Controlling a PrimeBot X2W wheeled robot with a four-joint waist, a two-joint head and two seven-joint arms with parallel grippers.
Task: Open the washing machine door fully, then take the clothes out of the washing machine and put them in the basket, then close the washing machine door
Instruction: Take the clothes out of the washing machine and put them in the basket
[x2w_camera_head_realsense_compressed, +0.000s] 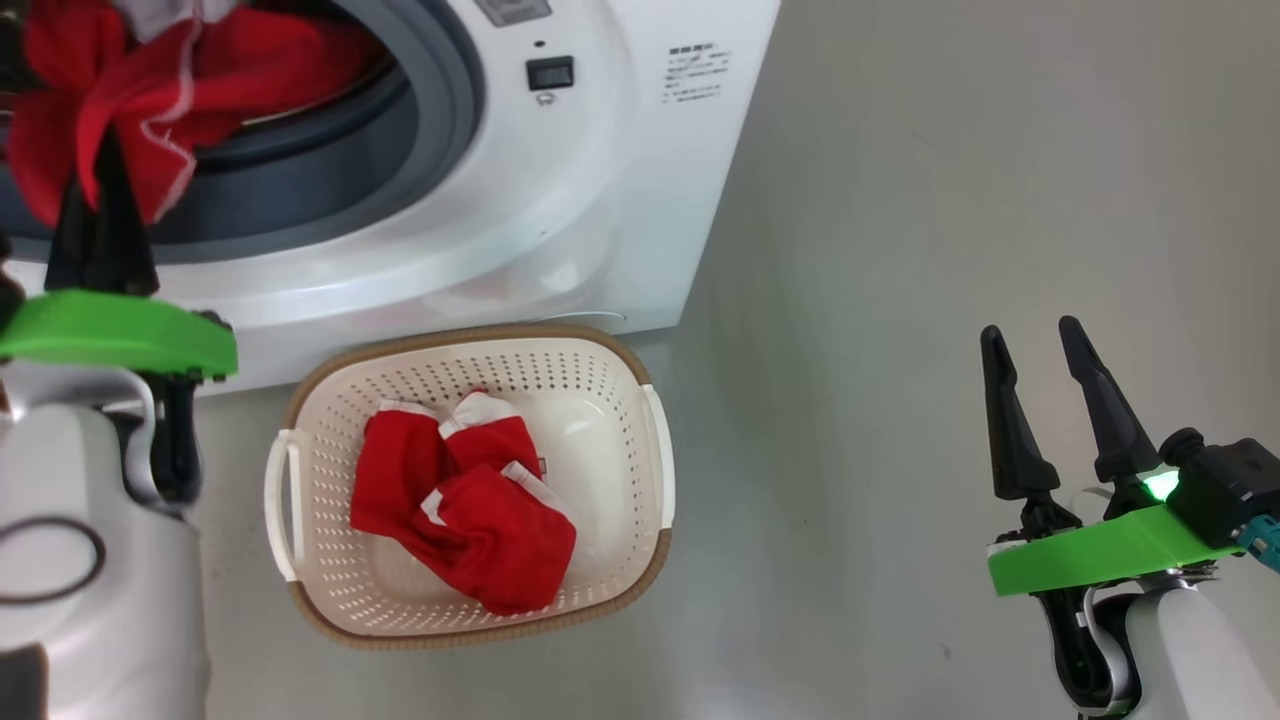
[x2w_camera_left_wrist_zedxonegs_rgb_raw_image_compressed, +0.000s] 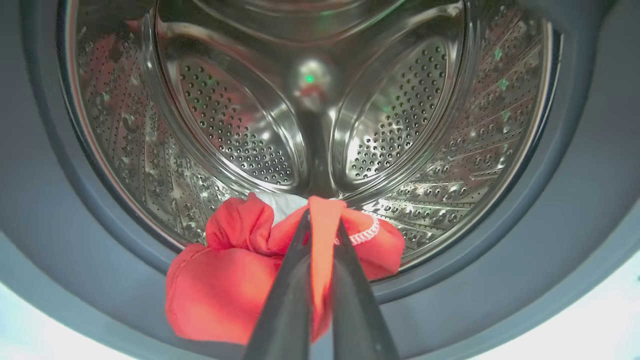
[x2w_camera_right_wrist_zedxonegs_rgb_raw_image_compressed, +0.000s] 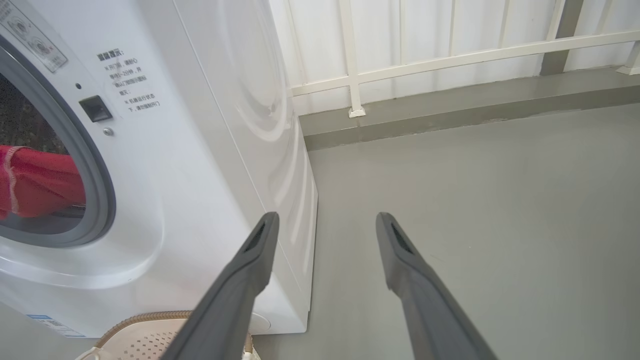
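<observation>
My left gripper (x2w_camera_left_wrist_zedxonegs_rgb_raw_image_compressed: 322, 212) is shut on a red garment (x2w_camera_left_wrist_zedxonegs_rgb_raw_image_compressed: 235, 285) at the mouth of the washing machine (x2w_camera_head_realsense_compressed: 560, 200). In the head view that gripper (x2w_camera_head_realsense_compressed: 100, 150) holds the red cloth (x2w_camera_head_realsense_compressed: 150, 90) bunched in front of the grey gasket (x2w_camera_head_realsense_compressed: 440, 110). The steel drum (x2w_camera_left_wrist_zedxonegs_rgb_raw_image_compressed: 240, 130) behind it looks bare. The cream basket (x2w_camera_head_realsense_compressed: 320, 420) stands on the floor below the opening, with red clothes (x2w_camera_head_realsense_compressed: 470, 510) lying in it. My right gripper (x2w_camera_head_realsense_compressed: 1035, 340) is open over the floor at the right, holding nothing. The washing machine door is out of view.
The grey floor (x2w_camera_head_realsense_compressed: 900, 300) stretches to the right of the machine. In the right wrist view a white railing (x2w_camera_right_wrist_zedxonegs_rgb_raw_image_compressed: 450, 55) and a low kerb (x2w_camera_right_wrist_zedxonegs_rgb_raw_image_compressed: 450, 110) run behind the machine's white side panel (x2w_camera_right_wrist_zedxonegs_rgb_raw_image_compressed: 240, 100). The basket rim (x2w_camera_right_wrist_zedxonegs_rgb_raw_image_compressed: 145, 317) peeks in below.
</observation>
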